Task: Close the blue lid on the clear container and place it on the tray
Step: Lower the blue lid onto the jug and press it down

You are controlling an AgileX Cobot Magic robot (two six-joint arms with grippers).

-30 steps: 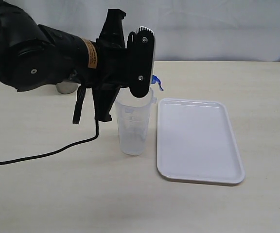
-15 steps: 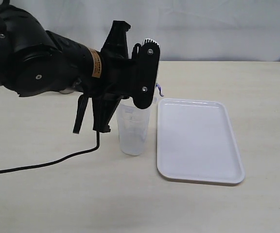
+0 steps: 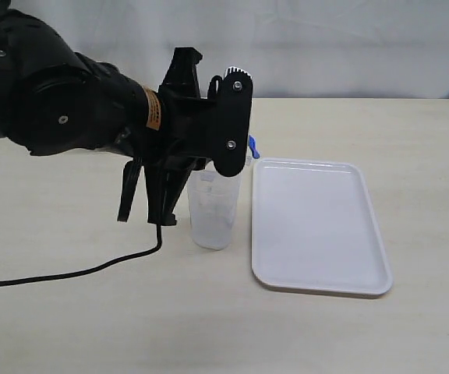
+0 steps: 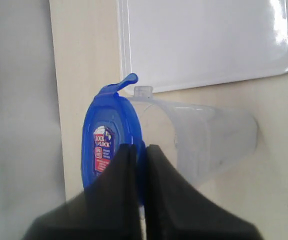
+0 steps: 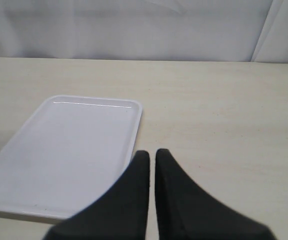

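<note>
My left gripper [image 4: 141, 150] is clamped on the lid [image 4: 106, 120] at the rim of the container [image 3: 213, 212], centre frame; my right gripper [image 5: 151, 156] is pressed together, empty, near the tray [image 3: 318, 234]

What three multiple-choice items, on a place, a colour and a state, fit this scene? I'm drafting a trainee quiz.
1. In the exterior view, where does the tray lie from the clear container? A to its right; B to its left; C under it.
2. The lid is: A red; B blue; C green.
3. The left pincer is: A open and empty; B shut on the lid; C out of view.
Key: 1 A, the tray lies beside the container on the right. 2 B, it is plainly blue in the left wrist view. 3 B, the pincer clamps the lid's edge.
</note>
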